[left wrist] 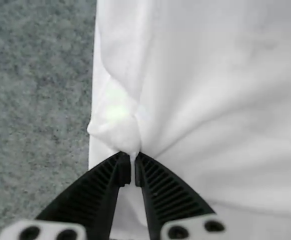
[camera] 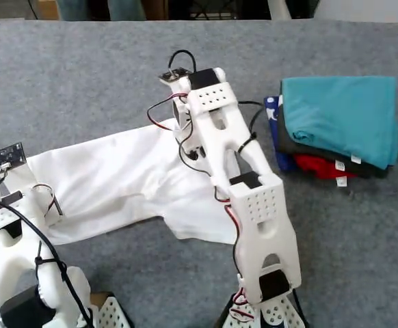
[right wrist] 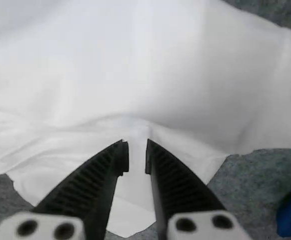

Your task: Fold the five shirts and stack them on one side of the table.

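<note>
A white shirt (camera: 117,178) lies spread across the grey table (camera: 83,68), partly folded. My left gripper (camera: 35,197) is at the shirt's left edge, and in the left wrist view the gripper (left wrist: 133,167) is shut on a pinched bunch of the white shirt (left wrist: 210,90). My right gripper (camera: 184,137) is over the shirt's far edge near the middle. In the right wrist view the gripper (right wrist: 135,150) holds a raised ridge of the white shirt (right wrist: 135,65) between narrow jaws. A stack of folded shirts sits at the right with a teal shirt (camera: 339,116) on top.
Under the teal shirt lie a dark grey one (camera: 308,152), a red one (camera: 319,166) and a blue one (camera: 275,130). A blue patch (right wrist: 290,215) shows at the corner of the right wrist view. The right arm's white links (camera: 254,198) cross the shirt's right part.
</note>
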